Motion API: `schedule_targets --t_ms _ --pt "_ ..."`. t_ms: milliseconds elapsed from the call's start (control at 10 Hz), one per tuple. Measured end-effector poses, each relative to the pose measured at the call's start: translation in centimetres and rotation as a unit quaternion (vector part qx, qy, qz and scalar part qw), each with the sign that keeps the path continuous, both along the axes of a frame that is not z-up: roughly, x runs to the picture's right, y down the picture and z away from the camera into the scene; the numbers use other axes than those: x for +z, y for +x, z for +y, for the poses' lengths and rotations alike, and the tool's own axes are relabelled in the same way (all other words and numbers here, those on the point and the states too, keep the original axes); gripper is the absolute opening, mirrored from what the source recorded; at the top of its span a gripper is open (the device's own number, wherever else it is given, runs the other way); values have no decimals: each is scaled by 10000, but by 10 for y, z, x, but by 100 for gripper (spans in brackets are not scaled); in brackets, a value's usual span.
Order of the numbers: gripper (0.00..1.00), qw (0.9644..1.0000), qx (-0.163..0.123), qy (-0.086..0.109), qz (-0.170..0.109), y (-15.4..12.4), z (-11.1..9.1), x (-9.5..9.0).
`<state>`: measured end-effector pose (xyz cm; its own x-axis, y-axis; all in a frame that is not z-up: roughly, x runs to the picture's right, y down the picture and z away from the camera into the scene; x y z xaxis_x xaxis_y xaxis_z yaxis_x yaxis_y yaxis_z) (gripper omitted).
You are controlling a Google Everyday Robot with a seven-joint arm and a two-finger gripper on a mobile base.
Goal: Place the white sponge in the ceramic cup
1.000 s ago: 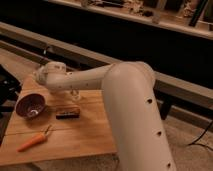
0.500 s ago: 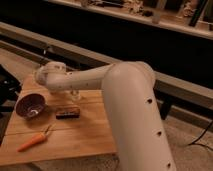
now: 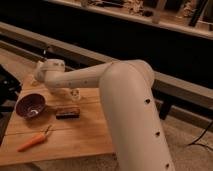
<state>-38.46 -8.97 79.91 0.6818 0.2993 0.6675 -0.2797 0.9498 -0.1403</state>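
My white arm [image 3: 115, 85] reaches left across the back of the wooden table [image 3: 75, 140]. The gripper [image 3: 40, 75] is at its far left end, over the table's back left corner, mostly hidden behind the wrist. A dark maroon round cup, shaped like a bowl [image 3: 31, 106], stands with its opening up on the left of the table, just below and in front of the gripper. I cannot make out a white sponge. A small pale object [image 3: 76, 94] shows under the forearm; I cannot tell what it is.
A dark flat rectangular object [image 3: 67, 113] lies mid-table, right of the cup. An orange carrot [image 3: 32, 142] lies near the front left edge. A long dark bench or rail [image 3: 180, 85] runs behind the table.
The maroon cup sits with its opening up, as it did a second ago. The arm has barely moved.
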Motion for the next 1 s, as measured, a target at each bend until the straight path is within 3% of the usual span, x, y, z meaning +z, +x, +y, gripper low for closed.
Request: schedule_targets --t_ms 300,500,700,900,1000 --pt "78 9998 1 183 -68 0 -18 -9" --pt "78 10000 28 77 -32 7 -19 -14" --pt "78 9991 109 -370 169 23 -3 -10" --pt "78 9938 271 -955 499 50 11 -5" --pt "78 9912 327 -1130 600 59 11 -5"
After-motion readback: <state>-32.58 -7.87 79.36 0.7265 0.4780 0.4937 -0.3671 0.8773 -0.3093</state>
